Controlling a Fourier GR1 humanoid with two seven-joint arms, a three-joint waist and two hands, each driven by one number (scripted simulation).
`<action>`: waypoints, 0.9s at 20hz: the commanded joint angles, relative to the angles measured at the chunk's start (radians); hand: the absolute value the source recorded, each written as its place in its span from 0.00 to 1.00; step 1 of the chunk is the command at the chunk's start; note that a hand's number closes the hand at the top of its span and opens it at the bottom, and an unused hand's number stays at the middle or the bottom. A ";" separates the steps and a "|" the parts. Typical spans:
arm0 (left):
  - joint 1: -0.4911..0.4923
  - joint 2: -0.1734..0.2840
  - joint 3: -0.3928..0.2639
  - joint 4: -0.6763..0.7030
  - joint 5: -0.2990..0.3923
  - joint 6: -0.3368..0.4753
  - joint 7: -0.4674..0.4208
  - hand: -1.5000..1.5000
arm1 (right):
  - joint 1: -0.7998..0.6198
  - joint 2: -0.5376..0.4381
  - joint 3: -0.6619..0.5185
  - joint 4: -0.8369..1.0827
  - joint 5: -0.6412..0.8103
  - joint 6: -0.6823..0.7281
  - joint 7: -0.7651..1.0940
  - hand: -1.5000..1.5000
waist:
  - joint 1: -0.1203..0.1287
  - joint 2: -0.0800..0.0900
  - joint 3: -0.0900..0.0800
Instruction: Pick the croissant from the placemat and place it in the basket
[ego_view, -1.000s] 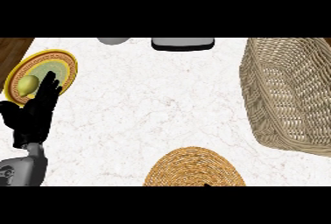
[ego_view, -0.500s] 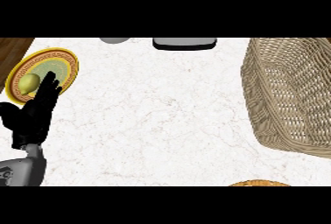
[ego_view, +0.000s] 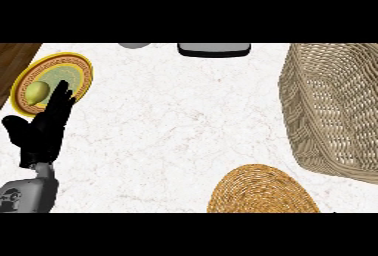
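A round woven placemat (ego_view: 262, 190) lies at the lower edge, right of centre, cut off by the view's bottom. No croissant shows on it or anywhere else. A large wicker basket (ego_view: 332, 110) stands along the right side, and what I see of its inside is bare. My left hand (ego_view: 44, 130) rests open at the left, fingers straight and pointing up, their tips over the edge of a yellow plate (ego_view: 74, 67). My right hand does not show.
The yellow plate holds a yellow-green fruit (ego_view: 37, 91) just beside my fingertips. A dark tray-like object (ego_view: 214, 48) and a grey round thing (ego_view: 134, 45) sit at the far edge. Brown wood (ego_view: 15, 60) borders the white marble counter at the upper left.
The placemat sat low in the centre, then nearly slid out of the lower right edge, and now shows again right of centre. My left hand has stayed still.
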 joint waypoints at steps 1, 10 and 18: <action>-0.006 -0.004 -0.009 0.012 -0.022 0.006 -0.013 0.50 | -0.150 0.006 -0.147 -0.053 -0.048 0.024 0.222 1.00 | 0.004 0.002 0.000; 0.005 -0.017 -0.016 -0.031 -0.015 0.000 0.034 0.50 | -0.513 0.081 -0.199 0.198 0.030 0.132 0.478 1.00 | 0.008 -0.002 0.001; -0.020 0.003 0.018 -0.015 0.006 -0.021 0.032 0.50 | -0.655 0.215 -0.181 0.539 0.114 0.250 0.391 1.00 | 0.009 0.001 0.002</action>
